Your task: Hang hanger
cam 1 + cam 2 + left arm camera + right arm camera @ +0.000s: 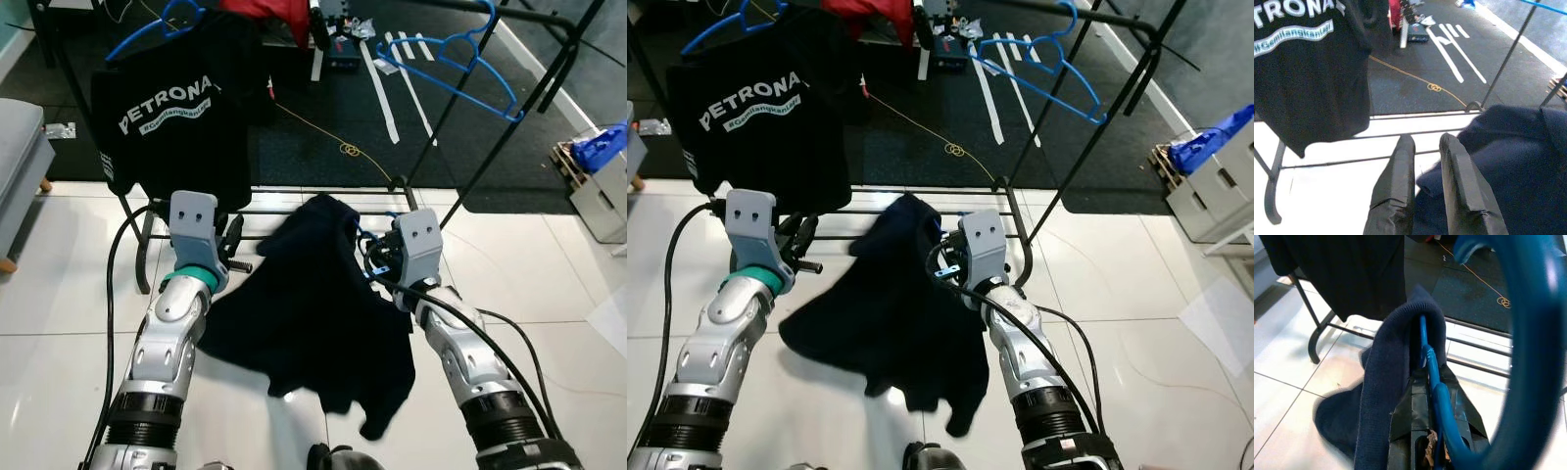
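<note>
Right gripper (1432,396) clamped a blue hanger (1430,363), mostly hidden under navy sweater (313,313); left gripper (1427,188) jaws slightly apart.

The black shirt (171,113) on the rack bears large white capitals reading "PETRONA", the word running on into a fold. Under it sits a pale band with small lettering, "#Gemilangkanlah" as best it can be read in the left wrist view. Nothing else carries readable text.
</note>
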